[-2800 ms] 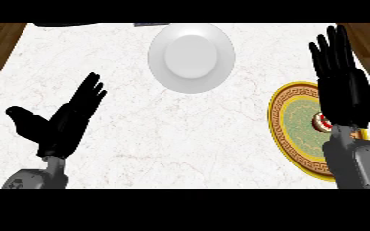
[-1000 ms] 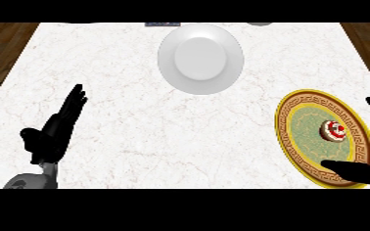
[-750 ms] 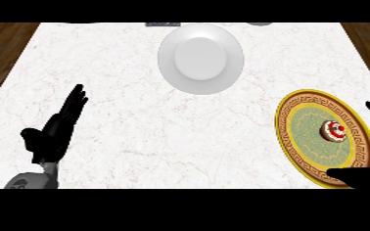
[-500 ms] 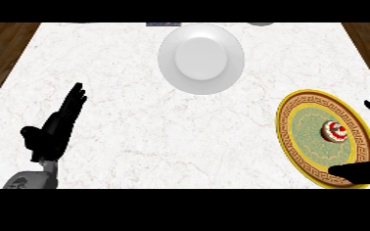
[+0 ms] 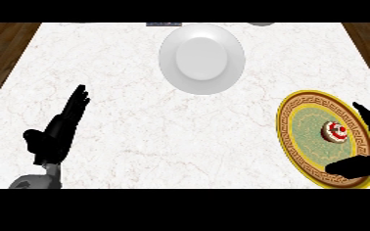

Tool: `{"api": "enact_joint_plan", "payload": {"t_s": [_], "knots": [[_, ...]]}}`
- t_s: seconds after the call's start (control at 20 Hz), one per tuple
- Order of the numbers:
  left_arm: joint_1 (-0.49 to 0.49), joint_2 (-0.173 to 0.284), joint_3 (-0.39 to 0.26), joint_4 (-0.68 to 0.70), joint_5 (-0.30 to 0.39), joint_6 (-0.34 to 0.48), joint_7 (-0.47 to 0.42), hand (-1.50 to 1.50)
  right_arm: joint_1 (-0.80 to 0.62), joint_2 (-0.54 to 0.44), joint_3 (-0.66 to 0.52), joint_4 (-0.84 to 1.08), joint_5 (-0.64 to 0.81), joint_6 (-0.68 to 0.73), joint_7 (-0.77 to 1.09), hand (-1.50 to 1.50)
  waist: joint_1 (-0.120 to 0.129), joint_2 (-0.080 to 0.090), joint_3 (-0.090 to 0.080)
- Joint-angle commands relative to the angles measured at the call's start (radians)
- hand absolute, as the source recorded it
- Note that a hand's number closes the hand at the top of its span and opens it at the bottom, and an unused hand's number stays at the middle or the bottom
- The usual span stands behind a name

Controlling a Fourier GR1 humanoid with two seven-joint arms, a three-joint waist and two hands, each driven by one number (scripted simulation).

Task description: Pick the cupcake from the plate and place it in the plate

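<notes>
Cupcake upright on gold-rimmed plate

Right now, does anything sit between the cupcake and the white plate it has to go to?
Nothing visible does. The cupcake sits on the gold-rimmed plate at right; bare marble counter separates it from the white plate. The right hand shows only at the edge, beside the cupcake.

You are working with a single head view. It is looking steeply down onto the desk from the robot's own position, facing away from the body toward the far edge. The marble top is filling nearly the whole width, with dark wood flooring showing at the far corners. The left robot hand is entering from the lower edge, and the gold-rimmed plate is running off the right border.
</notes>
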Motion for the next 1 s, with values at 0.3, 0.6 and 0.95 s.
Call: {"api": "enact_joint_plan", "payload": {"t_s": [0.3, 0.6, 0.95], "knots": [[-0.002, -0.031, 0.029, -0.036, -0.044, -0.015, 0.034, 0.00, -0.128, 0.113, -0.017, 0.336, 0.181, -0.035, -0.140, -1.50, 0.003, 0.001, 0.001], [-0.004, -0.083, 0.048, 0.020, -0.085, -0.025, -0.020, 0.00, -0.195, 0.157, -0.082, 0.432, 0.219, -0.005, -0.199, -1.50, 0.002, 0.001, 0.000], [0.019, -0.082, 0.059, -0.011, -0.108, -0.044, -0.019, 0.00, -0.189, 0.172, -0.084, 0.529, 0.239, 0.009, -0.370, 1.50, 0.002, 0.000, 0.001]]}}
